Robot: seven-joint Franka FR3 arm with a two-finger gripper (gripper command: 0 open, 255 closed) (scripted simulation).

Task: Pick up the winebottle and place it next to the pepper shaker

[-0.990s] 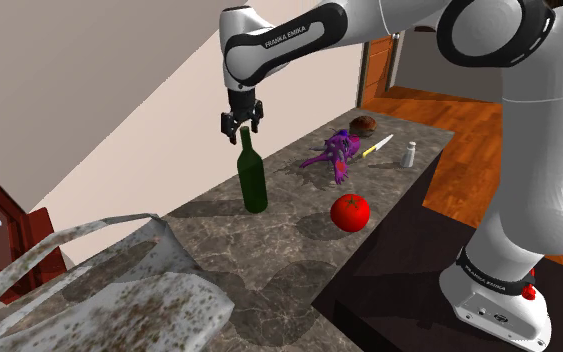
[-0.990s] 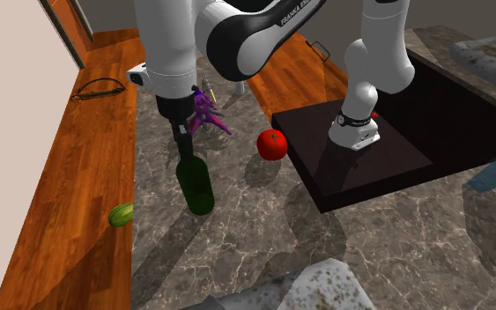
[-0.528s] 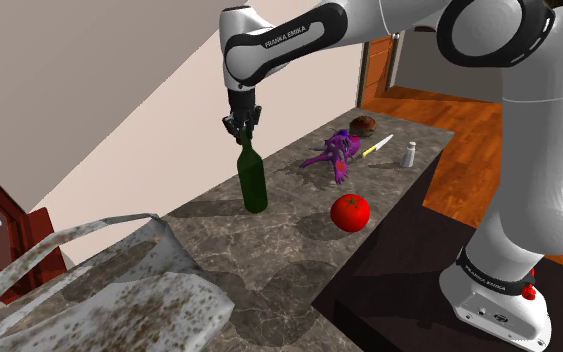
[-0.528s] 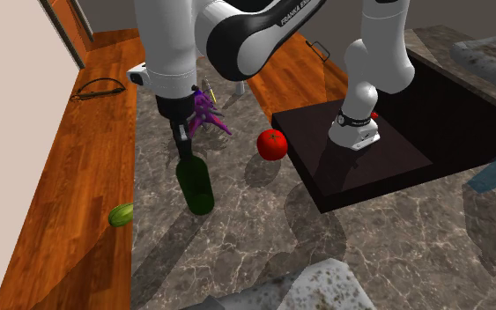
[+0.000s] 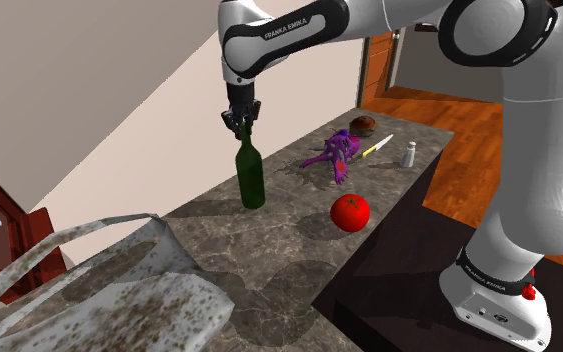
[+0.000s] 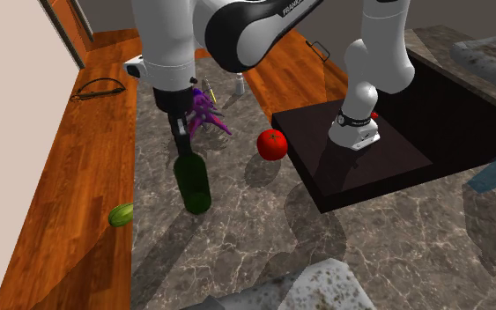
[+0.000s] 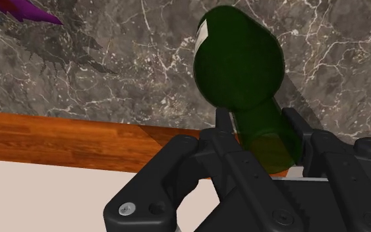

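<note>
The wine bottle (image 5: 251, 178) is dark green and upright on the marble counter, near its far edge. My gripper (image 5: 241, 125) comes down from above and is shut on the bottle's neck. In the wrist view the two fingers (image 7: 225, 124) clasp the neck of the bottle (image 7: 240, 66) from both sides. From the second exterior view the hand (image 6: 177, 123) hides the neck, and the bottle's body (image 6: 193, 183) shows below it. The small white pepper shaker (image 5: 408, 153) stands further along the counter, past the purple toy; it also shows behind the arm (image 6: 239, 84).
A red tomato (image 5: 350, 212) lies near the counter's front edge. A purple toy (image 5: 334, 152), a knife (image 5: 377, 147) and a brown round item (image 5: 363, 124) lie between bottle and shaker. A green cucumber (image 6: 121, 214) lies on the wood floor. A mottled bag (image 5: 99, 290) sits at the near end.
The fingers, open around the bottle's top a second ago, have shut on its neck. Hand and bottle have since risen very slightly.
</note>
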